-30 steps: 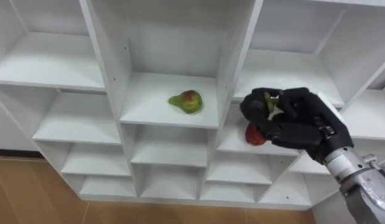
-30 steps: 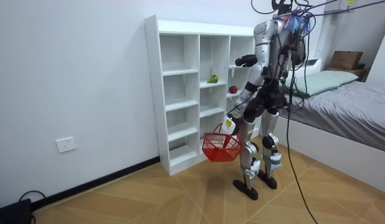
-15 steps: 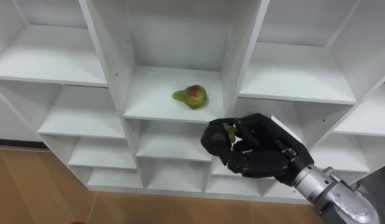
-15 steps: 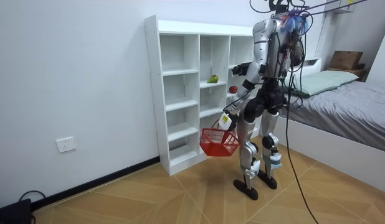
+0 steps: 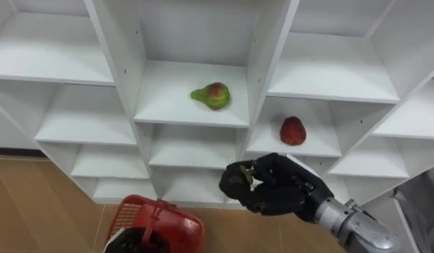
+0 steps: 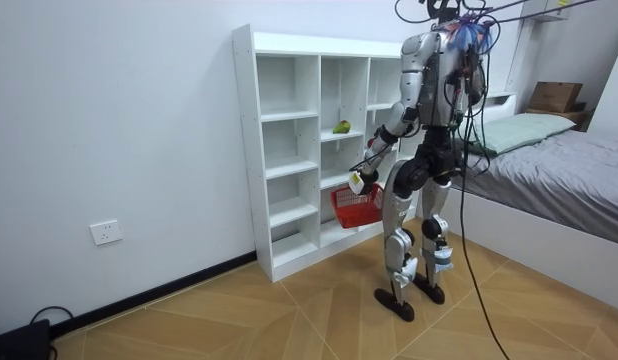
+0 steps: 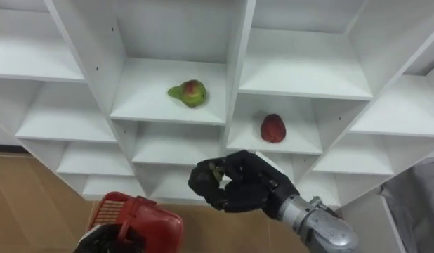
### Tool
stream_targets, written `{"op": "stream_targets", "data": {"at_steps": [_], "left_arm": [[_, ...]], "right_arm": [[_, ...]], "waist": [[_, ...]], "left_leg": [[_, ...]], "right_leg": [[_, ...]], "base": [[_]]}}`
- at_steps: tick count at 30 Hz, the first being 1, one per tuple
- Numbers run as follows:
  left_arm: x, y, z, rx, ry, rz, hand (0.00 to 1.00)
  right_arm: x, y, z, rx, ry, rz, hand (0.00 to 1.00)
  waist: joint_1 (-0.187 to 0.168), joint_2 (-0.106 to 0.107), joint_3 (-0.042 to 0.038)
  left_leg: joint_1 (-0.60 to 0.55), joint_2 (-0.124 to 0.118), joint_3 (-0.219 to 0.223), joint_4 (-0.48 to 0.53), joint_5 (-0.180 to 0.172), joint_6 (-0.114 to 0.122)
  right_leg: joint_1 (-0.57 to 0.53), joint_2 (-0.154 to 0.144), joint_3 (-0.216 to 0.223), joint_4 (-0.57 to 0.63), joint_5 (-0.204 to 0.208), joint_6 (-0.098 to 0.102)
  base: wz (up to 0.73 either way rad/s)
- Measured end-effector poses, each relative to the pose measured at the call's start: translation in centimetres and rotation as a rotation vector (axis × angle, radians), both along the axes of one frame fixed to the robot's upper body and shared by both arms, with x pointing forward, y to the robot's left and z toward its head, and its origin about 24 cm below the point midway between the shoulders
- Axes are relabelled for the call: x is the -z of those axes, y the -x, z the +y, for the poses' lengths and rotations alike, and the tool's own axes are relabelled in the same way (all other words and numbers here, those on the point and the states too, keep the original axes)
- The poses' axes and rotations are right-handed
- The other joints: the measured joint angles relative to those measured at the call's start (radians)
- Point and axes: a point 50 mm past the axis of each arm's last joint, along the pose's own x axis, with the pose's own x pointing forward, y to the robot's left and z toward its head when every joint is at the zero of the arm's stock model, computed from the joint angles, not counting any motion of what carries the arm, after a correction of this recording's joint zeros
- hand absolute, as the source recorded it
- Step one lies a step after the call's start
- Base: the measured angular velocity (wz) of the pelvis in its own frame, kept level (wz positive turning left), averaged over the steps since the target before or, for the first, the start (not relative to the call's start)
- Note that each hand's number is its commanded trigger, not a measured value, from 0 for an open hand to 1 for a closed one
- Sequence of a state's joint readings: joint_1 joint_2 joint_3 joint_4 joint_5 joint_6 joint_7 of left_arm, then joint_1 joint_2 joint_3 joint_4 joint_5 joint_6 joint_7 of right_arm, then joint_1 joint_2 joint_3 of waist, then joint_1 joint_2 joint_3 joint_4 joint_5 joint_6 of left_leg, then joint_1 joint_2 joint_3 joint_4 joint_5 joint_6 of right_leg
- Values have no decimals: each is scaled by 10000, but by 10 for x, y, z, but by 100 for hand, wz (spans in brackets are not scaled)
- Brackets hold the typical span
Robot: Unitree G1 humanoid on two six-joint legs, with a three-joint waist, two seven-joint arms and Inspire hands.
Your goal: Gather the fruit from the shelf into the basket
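In right hand (image 5: 284, 198), fingers (image 5: 234, 184) clamped round it — small dark fruit (image 5: 249, 173) with a greenish cap; left hand (image 6: 357, 183) grips red basket (image 5: 164, 226).

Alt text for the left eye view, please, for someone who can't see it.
The right hand, curled round a small dark fruit, hangs in front of a white closet, to the right of a red basket at the left hand. A green-red pear and a red fruit lie in neighbouring compartments.
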State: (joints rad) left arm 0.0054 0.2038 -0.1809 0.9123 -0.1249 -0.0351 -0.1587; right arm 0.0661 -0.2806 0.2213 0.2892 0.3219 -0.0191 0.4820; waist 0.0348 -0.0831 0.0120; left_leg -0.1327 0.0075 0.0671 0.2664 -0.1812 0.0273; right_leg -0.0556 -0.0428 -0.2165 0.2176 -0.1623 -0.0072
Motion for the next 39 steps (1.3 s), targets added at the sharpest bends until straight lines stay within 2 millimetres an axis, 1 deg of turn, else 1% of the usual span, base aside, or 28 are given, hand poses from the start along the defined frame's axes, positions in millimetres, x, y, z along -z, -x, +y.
{"op": "stream_targets", "data": {"at_steps": [5,7,9,13,16,18,20,22,24,29,31,33,37,39], "left_arm": [[-4,-10,-8,325,188,-288,100],[-5,-15,-13,500,248,-398,100],[-9,-21,-19,588,428,-663,100],[-12,-27,-25,970,638,-954,100],[-15,-34,-35,1494,876,-1089,100],[-15,-34,-37,1638,1029,-1078,100],[-15,-34,-38,1673,1087,-1068,100],[-16,-36,-40,1825,1147,-1095,100],[-18,-38,-43,1830,1334,-1221,100],[-26,-46,-53,2066,1684,-1753,100],[-29,-50,-56,2100,1791,-1938,100],[-29,-50,-59,2030,1950,-1957,100],[-30,-51,-61,1965,2077,-1986,100],[-32,-52,-64,2044,2184,-2082,100]], "right_arm": [[21,2,2,184,760,797,100],[26,-2,3,20,1256,970,100],[33,-8,2,253,1733,1175,100],[33,-17,4,335,2429,968,100],[32,-21,2,562,2842,851,100],[32,-22,1,648,2996,719,100],[34,-21,-1,714,3226,756,100],[38,-21,-2,779,3417,883,100],[42,-22,-4,919,3693,1003,100],[45,-23,-6,1223,3951,1081,100],[45,-27,-6,1295,4018,1083,100],[48,-26,-9,1433,4155,1256,100],[48,-26,-10,1585,4249,1230,100],[49,-26,-10,1571,4268,1238,100]], "waist": [[17,9,3],[-8,17,7],[5,39,23],[-25,121,55],[-8,265,121],[-12,381,122],[-13,433,109],[-11,442,110],[-16,444,107],[-2,472,103],[-15,495,116],[-6,569,115],[32,695,125],[48,772,158]], "left_leg": [[-464,36,-18,350,-4,8],[-684,48,-27,461,-7,13],[-981,75,-32,601,-26,39],[-1398,71,-138,810,-25,55],[-1678,42,-160,947,-1,97],[-1777,5,-160,952,20,131],[-1771,-16,-175,937,27,142],[-1776,-33,-214,933,30,146],[-1847,-37,-159,942,31,147],[-2042,-35,-144,968,36,153],[-2118,-32,-127,960,41,159],[-2100,-43,-128,952,41,160],[-2155,-37,-132,928,42,159],[-2174,-36,-132,876,44,159]], "right_leg": [[-372,-3,-27,166,2,-4],[-563,-14,-74,247,9,-15],[-850,-12,-96,417,11,-20],[-1212,-37,-124,592,19,-37],[-1441,-82,-185,697,11,-27],[-1580,-126,-195,764,-12,-12],[-1585,-198,-185,769,-28,-1],[-1593,-230,-193,771,-55,11],[-1673,-241,-202,768,-59,14],[-1805,-270,-328,767,-76,13],[-1923,-278,-337,822,-78,11],[-1941,-277,-334,912,-106,32],[-2049,-270,-308,946,-111,26],[-2072,-269,-302,969,-114,21]], "base": [[4],[2],[0],[3],[8],[0],[0],[0],[0],[5],[0],[0],[-4],[0]]}}
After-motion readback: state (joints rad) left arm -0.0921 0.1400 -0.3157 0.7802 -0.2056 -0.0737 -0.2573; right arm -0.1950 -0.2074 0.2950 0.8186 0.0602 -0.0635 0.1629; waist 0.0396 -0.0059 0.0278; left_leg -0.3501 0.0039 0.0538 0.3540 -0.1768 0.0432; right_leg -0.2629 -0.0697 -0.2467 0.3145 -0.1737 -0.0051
